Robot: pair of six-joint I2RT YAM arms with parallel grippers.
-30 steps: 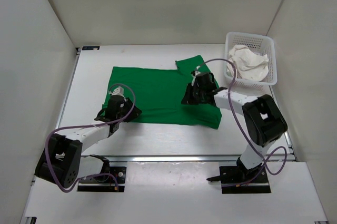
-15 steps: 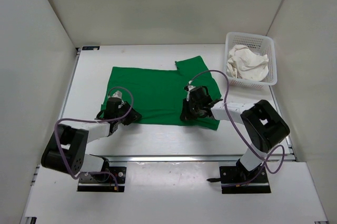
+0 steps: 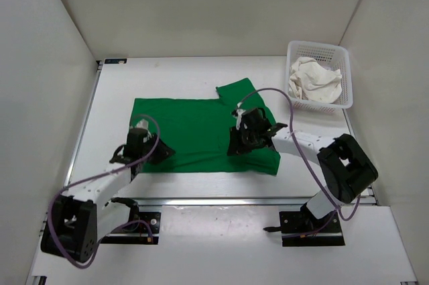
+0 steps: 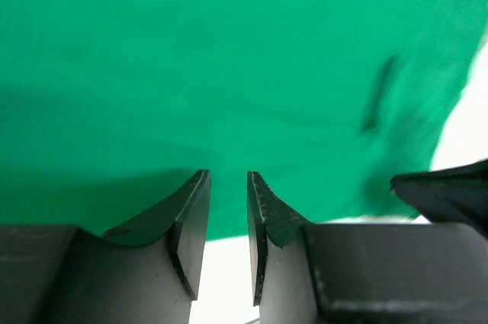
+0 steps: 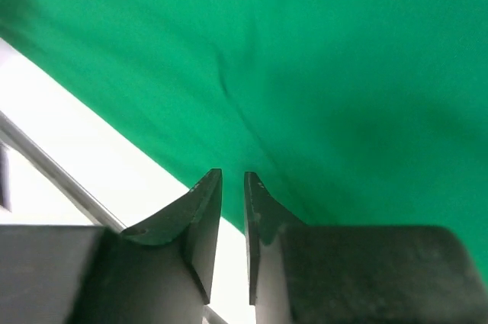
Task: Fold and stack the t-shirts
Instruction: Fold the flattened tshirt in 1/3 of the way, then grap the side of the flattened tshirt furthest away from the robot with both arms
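The left gripper [image 4: 228, 176] and the right gripper [image 5: 232, 174] sit at the near edge of the green t-shirt [image 3: 188, 124]. Their fingers are almost together. It is not clear if they pinch it.

Bright even light, soft shadows

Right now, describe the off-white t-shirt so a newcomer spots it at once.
On the white table, look to the far right corner, where a white mesh basket stands. The off-white t-shirt is the crumpled heap inside it. Unlike the green t-shirt spread out on the table, it is pale and bunched up.
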